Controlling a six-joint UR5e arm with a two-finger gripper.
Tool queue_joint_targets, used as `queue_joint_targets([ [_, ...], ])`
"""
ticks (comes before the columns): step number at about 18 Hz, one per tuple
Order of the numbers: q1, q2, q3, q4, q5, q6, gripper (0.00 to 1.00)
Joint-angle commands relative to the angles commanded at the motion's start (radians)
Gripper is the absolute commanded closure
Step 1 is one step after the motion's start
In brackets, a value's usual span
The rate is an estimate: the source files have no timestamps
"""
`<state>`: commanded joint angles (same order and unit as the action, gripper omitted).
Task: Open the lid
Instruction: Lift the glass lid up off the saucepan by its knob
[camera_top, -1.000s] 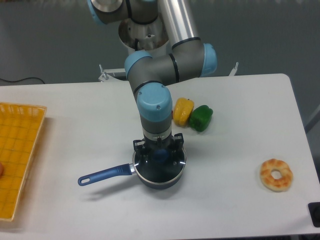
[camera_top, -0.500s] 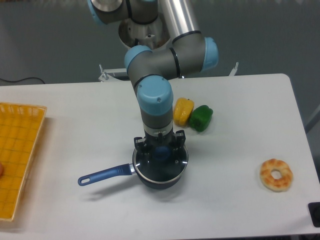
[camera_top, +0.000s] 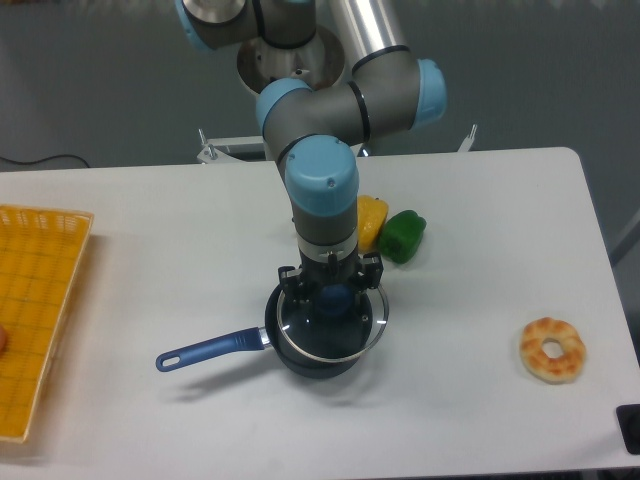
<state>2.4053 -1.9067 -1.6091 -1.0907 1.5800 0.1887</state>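
A dark blue saucepan (camera_top: 300, 362) with a long handle pointing left sits at the middle front of the table. Just above it hangs the lid (camera_top: 345, 338), a clear glass disc with a metal rim, lifted slightly and shifted to the right of the pan's mouth. My gripper (camera_top: 334, 297) comes straight down from above and is shut on the lid's blue knob (camera_top: 335, 299).
A yellow pepper (camera_top: 372, 220) and a green pepper (camera_top: 402, 236) lie right behind the pan. A doughnut (camera_top: 552, 349) lies at the front right. A yellow basket (camera_top: 35, 300) stands at the left edge.
The gripper has risen a little and moved right with the lid, which now sits off-centre over the pan. The saucepan has stayed in place.
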Motion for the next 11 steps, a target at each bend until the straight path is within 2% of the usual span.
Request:
queue_joint_targets([
  [11,0.048,0.020,0.000,-0.031,0.000,0.074,0.52],
])
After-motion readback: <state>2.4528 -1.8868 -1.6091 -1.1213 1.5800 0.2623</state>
